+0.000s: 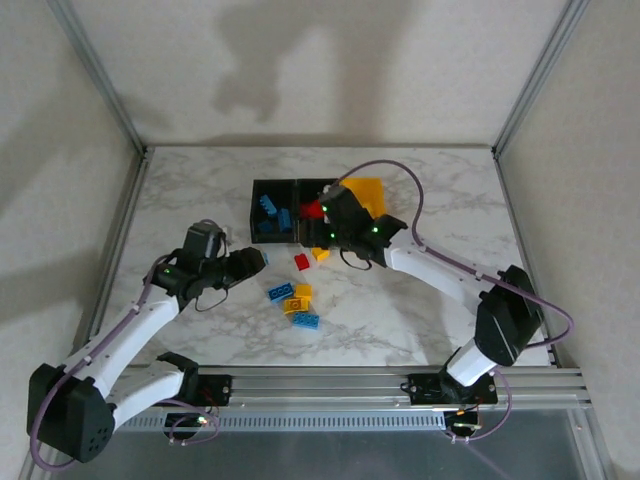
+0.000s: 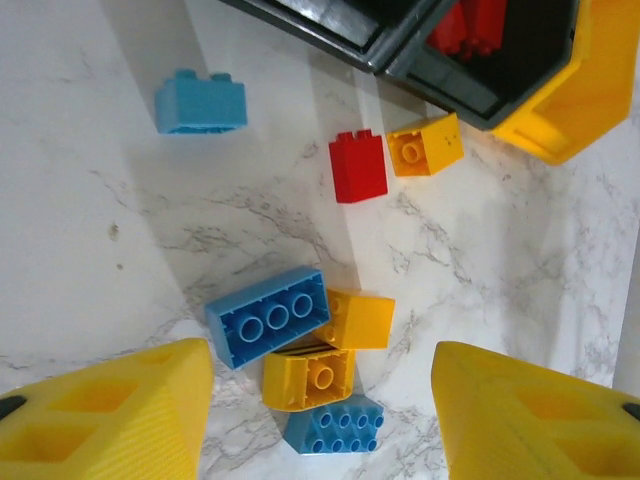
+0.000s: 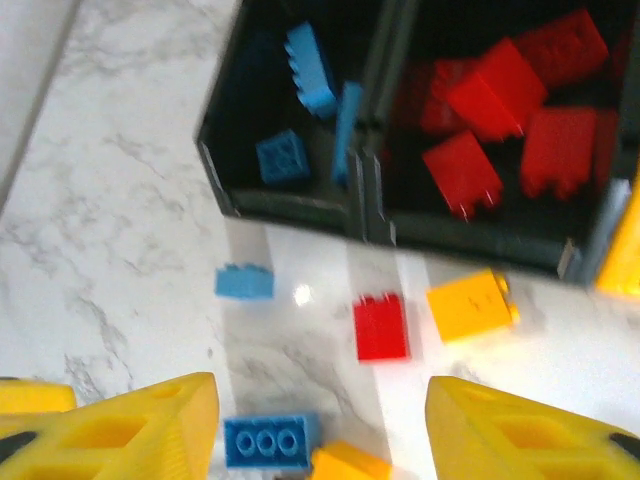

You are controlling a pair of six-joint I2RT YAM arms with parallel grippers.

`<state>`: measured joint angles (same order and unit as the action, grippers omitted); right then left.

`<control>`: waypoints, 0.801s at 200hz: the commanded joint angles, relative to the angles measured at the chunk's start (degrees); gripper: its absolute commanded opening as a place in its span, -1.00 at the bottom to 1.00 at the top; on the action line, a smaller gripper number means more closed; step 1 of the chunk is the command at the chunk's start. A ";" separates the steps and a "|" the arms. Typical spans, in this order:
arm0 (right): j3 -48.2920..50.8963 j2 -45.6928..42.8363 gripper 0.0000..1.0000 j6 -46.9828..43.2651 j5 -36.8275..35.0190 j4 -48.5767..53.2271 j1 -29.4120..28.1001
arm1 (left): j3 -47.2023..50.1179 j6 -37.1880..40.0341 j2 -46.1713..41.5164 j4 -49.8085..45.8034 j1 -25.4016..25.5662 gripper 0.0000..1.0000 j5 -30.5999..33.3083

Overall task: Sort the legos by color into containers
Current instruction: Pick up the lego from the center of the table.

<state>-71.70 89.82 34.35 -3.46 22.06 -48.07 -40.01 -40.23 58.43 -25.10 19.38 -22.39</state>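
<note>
Three joined bins stand at the back: a black bin (image 1: 272,208) with blue legos (image 3: 300,70), a black bin (image 3: 480,215) with red legos (image 3: 500,90), and a yellow bin (image 1: 368,192). Loose in front lie a red brick (image 2: 358,166), a yellow brick (image 2: 425,145) and a small blue brick (image 2: 200,102). Nearer me is a cluster: blue (image 2: 268,316), yellow (image 2: 360,318), yellow (image 2: 308,377), blue (image 2: 335,428). My left gripper (image 2: 320,350) is open to the left of that cluster. My right gripper (image 3: 320,385) is open near the bins' front, above the bin with red legos.
The marble table (image 1: 430,200) has bare room to the right and far left of the bins. Metal frame posts (image 1: 100,75) stand at the back corners. The right arm's cable (image 1: 415,200) loops over the table behind the yellow bin.
</note>
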 commanded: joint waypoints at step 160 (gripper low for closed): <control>7.07 11.78 0.35 11.79 1.39 -2.85 -8.77 | 10.49 -5.27 -5.84 -0.80 3.87 0.20 0.54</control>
<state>-62.04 99.42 45.06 -3.16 20.47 -56.25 -30.06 -44.91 52.45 -25.67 22.81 -22.41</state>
